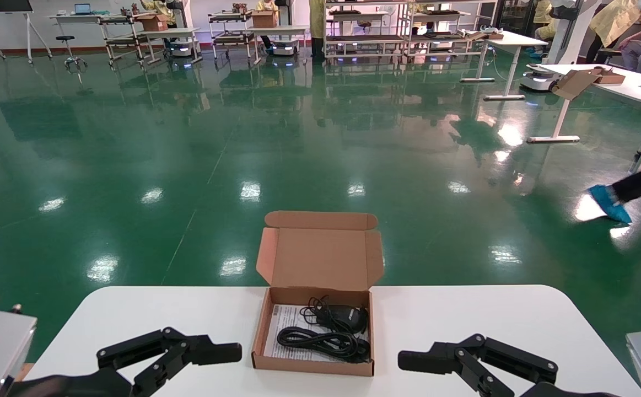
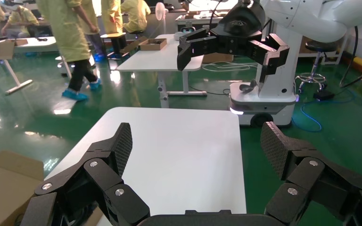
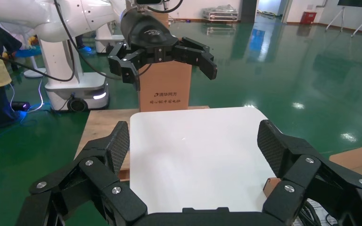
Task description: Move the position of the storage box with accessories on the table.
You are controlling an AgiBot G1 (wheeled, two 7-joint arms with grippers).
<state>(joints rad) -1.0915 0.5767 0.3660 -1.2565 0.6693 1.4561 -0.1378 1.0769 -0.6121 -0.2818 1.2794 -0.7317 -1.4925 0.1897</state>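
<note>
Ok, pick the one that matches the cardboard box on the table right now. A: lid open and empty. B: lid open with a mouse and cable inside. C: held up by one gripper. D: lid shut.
B: the box sits on the table, lid up, with the mouse and cable inside.

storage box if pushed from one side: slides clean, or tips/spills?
Probably slides: the storage box is shallow and sits flat on the table. Its upright lid may flop or catch. The loose mouse and cable could shift inside. Both grippers hang open, one each side.
</note>
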